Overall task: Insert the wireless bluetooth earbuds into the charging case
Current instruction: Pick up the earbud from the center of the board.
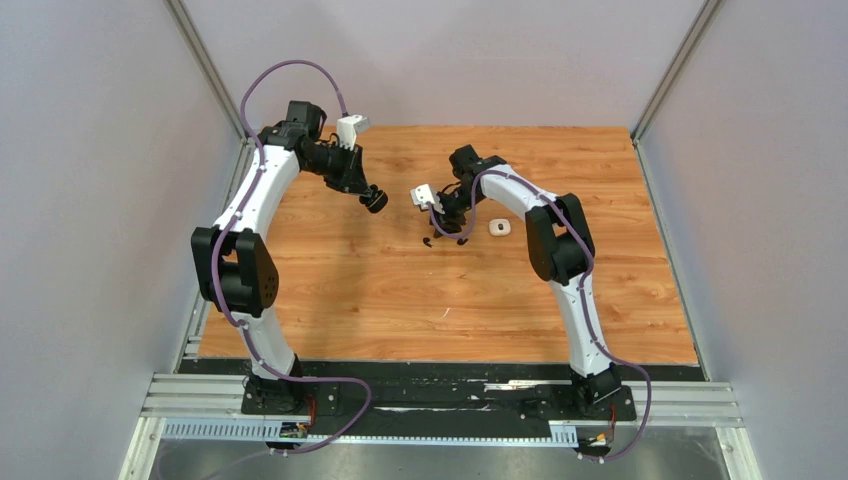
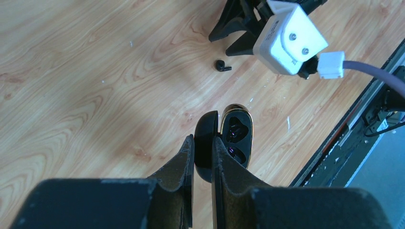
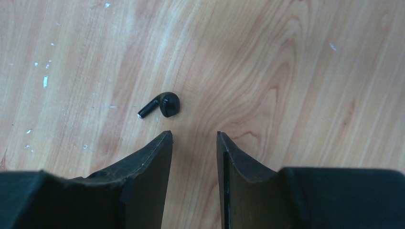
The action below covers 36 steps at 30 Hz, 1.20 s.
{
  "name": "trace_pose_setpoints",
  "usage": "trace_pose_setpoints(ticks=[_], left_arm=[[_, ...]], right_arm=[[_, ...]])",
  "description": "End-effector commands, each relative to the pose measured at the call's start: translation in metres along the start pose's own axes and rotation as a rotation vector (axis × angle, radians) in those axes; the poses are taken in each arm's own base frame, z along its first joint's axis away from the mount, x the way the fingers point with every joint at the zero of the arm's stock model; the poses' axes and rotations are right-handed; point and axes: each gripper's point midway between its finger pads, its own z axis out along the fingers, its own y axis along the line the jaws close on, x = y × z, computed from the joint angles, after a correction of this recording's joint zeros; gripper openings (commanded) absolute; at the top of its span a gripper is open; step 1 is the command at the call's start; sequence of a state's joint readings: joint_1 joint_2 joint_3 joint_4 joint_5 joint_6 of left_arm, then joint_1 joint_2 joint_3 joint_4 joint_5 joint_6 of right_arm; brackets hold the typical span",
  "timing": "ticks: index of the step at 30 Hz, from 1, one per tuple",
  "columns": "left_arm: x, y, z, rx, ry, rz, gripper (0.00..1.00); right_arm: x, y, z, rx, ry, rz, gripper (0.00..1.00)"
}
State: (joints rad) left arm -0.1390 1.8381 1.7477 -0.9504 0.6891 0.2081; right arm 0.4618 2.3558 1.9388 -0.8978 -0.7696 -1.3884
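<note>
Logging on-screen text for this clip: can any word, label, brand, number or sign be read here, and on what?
None can be read.
The open black case in the left gripper, the black earbud and the white camera block bear no visible print.
The white case is too small to tell.

Black earbud (image 3: 160,106) lies flat just ahead of my open right pincer (image 3: 193,136). The black charging case (image 2: 236,136) is open, clamped in my left pincer (image 2: 203,140).
</note>
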Motion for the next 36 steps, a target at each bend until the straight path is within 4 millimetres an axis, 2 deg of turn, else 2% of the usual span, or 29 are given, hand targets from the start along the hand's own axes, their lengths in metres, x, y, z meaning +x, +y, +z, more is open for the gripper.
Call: trace_pose_setpoints(ticks=[1, 12, 26, 36], left_arm=[[-0.015, -0.018, -0.021, 0.023, -0.064, 0.032, 0.0], [-0.005, -0.019, -0.021, 0.037, -0.052, 0.008, 0.0], [-0.001, -0.021, -0.018, 0.058, -0.047, -0.02, 0.01], [-0.002, -0.022, -0.016, 0.074, -0.051, -0.033, 0.01]], right_arm=[[-0.01, 0.004, 0.011, -0.048, -0.006, -0.079, 0.39], [-0.015, 0.023, 0.026, -0.122, -0.014, -0.096, 0.41], [-0.007, 0.031, 0.029, -0.142, 0.02, -0.009, 0.28], [-0.007, 0.034, 0.033, -0.15, 0.014, 0.041, 0.29]])
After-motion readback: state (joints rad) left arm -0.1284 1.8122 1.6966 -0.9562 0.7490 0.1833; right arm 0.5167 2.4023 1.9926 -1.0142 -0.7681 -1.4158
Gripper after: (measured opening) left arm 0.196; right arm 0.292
